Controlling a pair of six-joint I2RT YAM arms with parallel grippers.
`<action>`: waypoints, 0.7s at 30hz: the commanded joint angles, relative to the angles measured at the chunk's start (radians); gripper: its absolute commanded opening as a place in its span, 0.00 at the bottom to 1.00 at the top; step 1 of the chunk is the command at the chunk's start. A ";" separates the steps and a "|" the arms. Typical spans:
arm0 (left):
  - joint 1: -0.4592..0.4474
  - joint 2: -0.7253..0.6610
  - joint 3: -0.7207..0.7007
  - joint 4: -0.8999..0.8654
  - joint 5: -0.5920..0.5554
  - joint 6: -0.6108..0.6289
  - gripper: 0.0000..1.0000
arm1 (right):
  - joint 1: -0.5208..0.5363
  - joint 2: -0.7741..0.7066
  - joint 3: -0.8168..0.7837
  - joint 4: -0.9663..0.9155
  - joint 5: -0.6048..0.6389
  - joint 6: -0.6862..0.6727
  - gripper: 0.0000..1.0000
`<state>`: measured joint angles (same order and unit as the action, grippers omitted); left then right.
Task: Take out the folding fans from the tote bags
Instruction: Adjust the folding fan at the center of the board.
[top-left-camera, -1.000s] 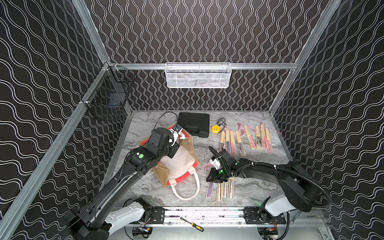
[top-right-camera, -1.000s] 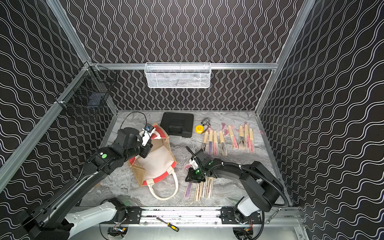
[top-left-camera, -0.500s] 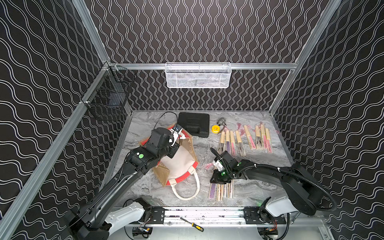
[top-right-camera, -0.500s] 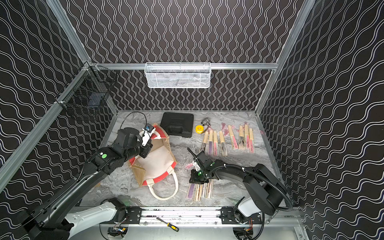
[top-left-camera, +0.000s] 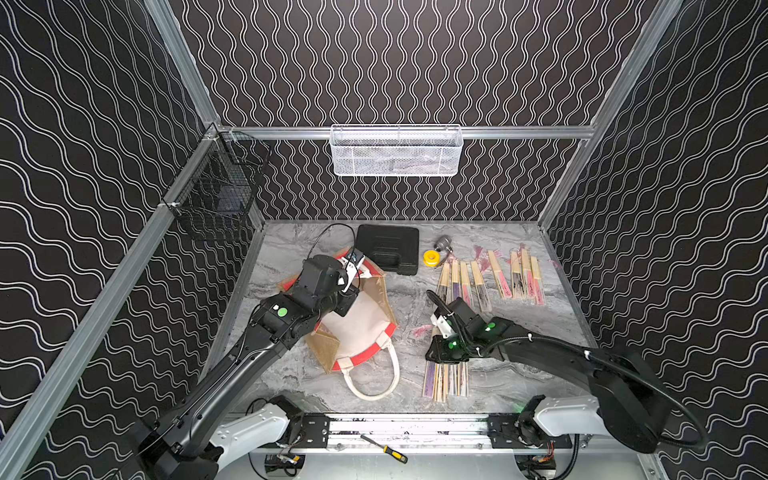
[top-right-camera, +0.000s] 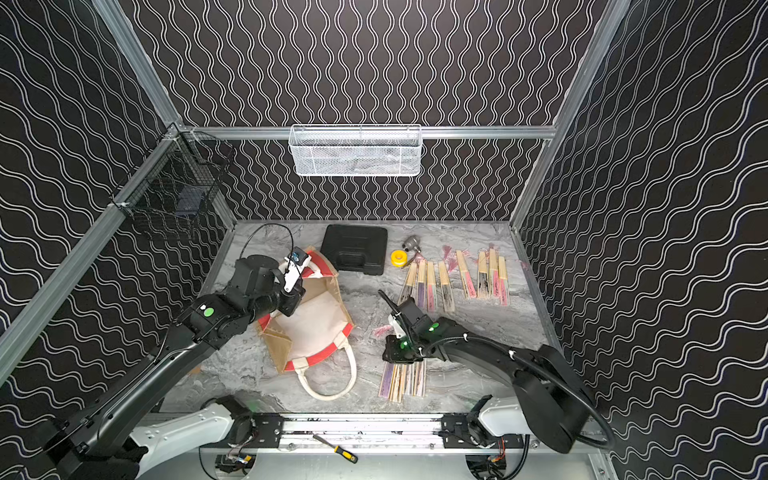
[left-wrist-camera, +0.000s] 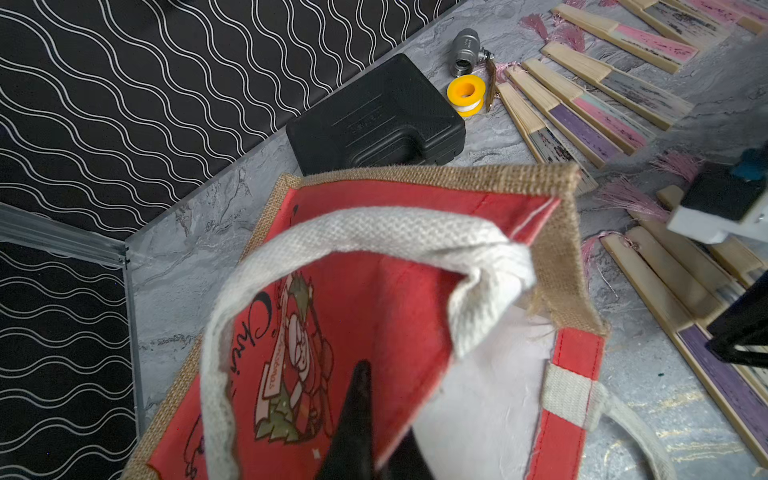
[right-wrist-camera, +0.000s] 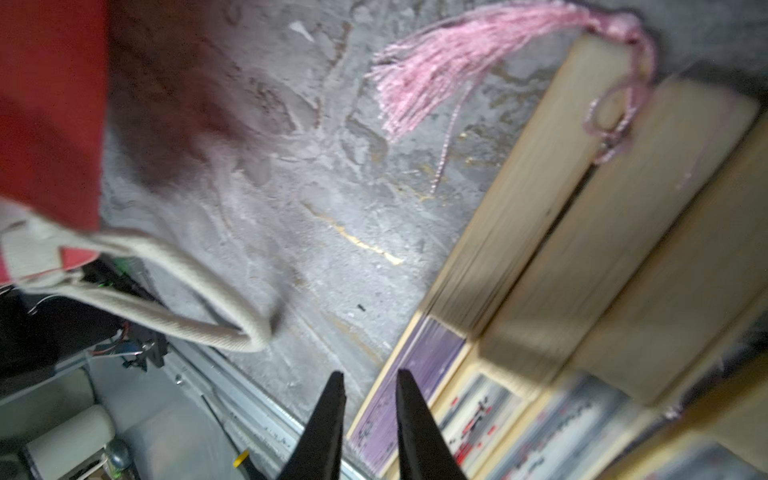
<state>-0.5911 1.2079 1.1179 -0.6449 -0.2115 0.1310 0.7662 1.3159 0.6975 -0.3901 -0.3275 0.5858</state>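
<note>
— Rough, coarse weave on the boxy tan jute tote bag (left-wrist-camera: 436, 174); smooth white lining; thick white rope handles (left-wrist-camera: 332, 232) of ribbed woven cloth.
— Pale matt bamboo ribs on the slim folding fans (left-wrist-camera: 582, 95), silky pink tassels. Matt moulded plastic for the flat black case (left-wrist-camera: 374, 120). Smooth grey marbled surface (left-wrist-camera: 187, 257).

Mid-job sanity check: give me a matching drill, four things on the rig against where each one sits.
Things:
1. black case
2. yellow tape roll
3. screwdriver
4. white mesh basket

Places:
A. hung on the back wall
B. in front of the base rail
C. just behind the tote bag
D. beside the metal valve, by the far fans

Pairs: 1-C, 2-D, 3-B, 4-A.
</note>
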 joint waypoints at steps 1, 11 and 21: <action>0.001 0.006 -0.004 0.011 -0.001 -0.001 0.00 | 0.009 -0.029 0.005 -0.034 -0.058 -0.069 0.25; 0.001 0.011 -0.004 0.009 0.000 -0.002 0.00 | 0.284 -0.017 0.029 -0.256 0.064 -0.124 0.21; 0.001 0.025 0.001 0.005 0.008 -0.002 0.00 | 0.431 -0.029 -0.053 -0.170 0.074 -0.054 0.19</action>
<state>-0.5911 1.2282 1.1179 -0.6445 -0.2073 0.1310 1.1763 1.2892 0.6521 -0.5812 -0.2703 0.5060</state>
